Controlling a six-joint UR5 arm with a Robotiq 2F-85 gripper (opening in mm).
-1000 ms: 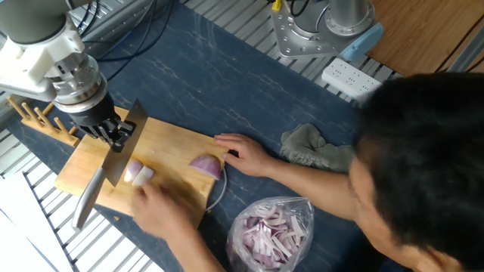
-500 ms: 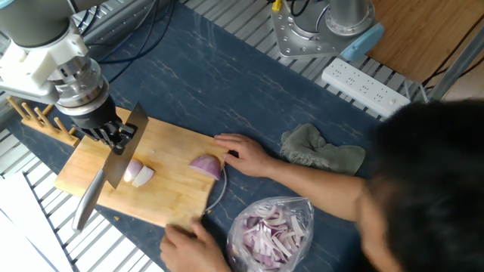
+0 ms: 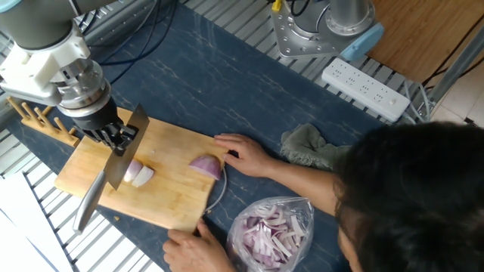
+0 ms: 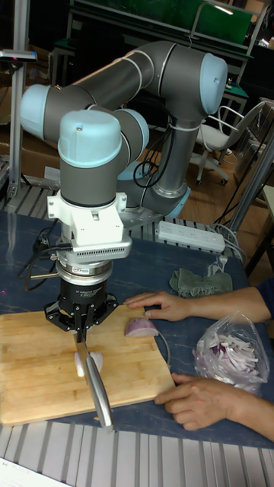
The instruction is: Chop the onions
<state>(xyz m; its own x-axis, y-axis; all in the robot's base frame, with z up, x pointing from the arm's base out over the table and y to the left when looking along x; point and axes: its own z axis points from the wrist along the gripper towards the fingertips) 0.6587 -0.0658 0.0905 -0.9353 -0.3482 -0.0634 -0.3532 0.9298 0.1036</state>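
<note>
Fixed view: the gripper (image 3: 113, 134) is clamped on the knife (image 3: 106, 174), blade resting at the pale onion wedge (image 3: 138, 174) on the cutting board (image 3: 178, 147). We note the person's near hand (image 3: 193, 248) has pulled off the wedge since a second ago and now steadies the board's edge; the other hand (image 3: 243, 153) sits beside the purple onion half (image 3: 206, 166). We judge the wedge is now free for chopping.

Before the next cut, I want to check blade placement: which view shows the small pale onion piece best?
The fixed view: the small onion piece lies open beside the knife. The tall fixed view shows most of it, on both sides of the blade.
</note>
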